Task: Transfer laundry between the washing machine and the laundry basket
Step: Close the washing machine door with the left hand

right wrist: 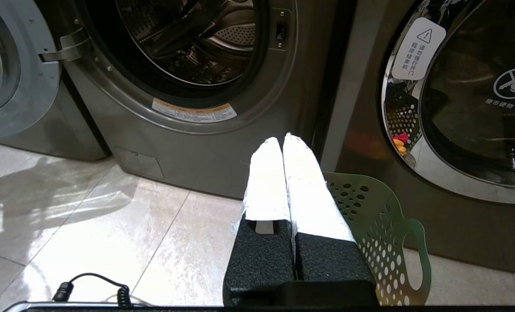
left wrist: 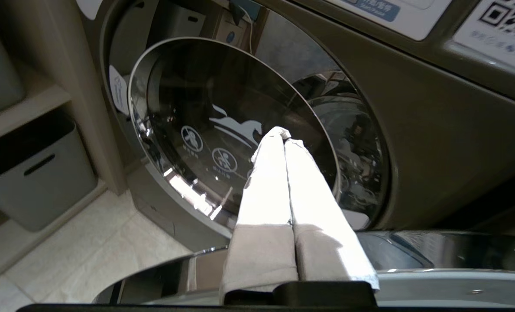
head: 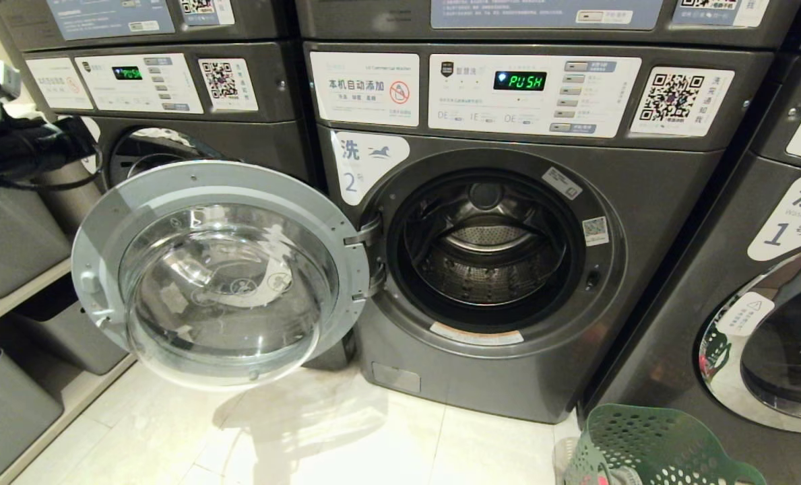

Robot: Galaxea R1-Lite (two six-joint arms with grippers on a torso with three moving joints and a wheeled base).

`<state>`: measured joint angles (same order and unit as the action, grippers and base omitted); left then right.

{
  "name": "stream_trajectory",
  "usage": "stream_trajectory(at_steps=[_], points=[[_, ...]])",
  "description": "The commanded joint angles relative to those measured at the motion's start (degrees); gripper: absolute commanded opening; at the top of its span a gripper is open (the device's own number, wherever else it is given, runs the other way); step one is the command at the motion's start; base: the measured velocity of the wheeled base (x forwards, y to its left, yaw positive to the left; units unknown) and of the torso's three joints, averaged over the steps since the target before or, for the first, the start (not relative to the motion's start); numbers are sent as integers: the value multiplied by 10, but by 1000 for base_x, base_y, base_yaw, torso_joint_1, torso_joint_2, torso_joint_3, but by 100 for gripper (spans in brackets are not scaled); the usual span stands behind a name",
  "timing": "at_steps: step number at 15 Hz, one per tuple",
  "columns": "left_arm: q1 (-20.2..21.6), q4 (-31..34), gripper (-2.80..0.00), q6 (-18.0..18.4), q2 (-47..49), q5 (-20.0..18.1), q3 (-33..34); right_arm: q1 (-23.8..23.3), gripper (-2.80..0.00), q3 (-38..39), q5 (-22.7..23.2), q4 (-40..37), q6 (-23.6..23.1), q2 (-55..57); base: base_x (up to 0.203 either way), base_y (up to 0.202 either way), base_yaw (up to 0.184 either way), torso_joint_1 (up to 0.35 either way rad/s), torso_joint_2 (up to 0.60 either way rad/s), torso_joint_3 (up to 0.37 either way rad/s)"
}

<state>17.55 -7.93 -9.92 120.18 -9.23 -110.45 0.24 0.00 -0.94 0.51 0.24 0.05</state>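
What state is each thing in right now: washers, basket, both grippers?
Washing machine 2: door swung wide open, drum looks empty, display reads PUSH.
Washer 1: door shut.
Laundry basket: upright on the floor, a bit of red showing inside.
Left gripper: fingers shut, empty.
Right gripper: fingers shut, empty.

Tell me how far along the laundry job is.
Done: the washing machine door stands wide open, drum empty. In hand: nothing; left hand and right hand are shut, holding nothing. Left: moving the clothes, barely visible in the green basket on the floor.
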Motion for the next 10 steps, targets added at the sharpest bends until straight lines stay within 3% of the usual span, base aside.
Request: stream_trajectory(at_steps=[1,10], points=[[1,-49,-280,6,64,0,-1,0,-280,0,0,0,0,0,0,0,0,0,0,0],[3,-68,-280,5,48,-8,1,0,-280,0,1,-2,1,0,0,0,0,0,0,0]])
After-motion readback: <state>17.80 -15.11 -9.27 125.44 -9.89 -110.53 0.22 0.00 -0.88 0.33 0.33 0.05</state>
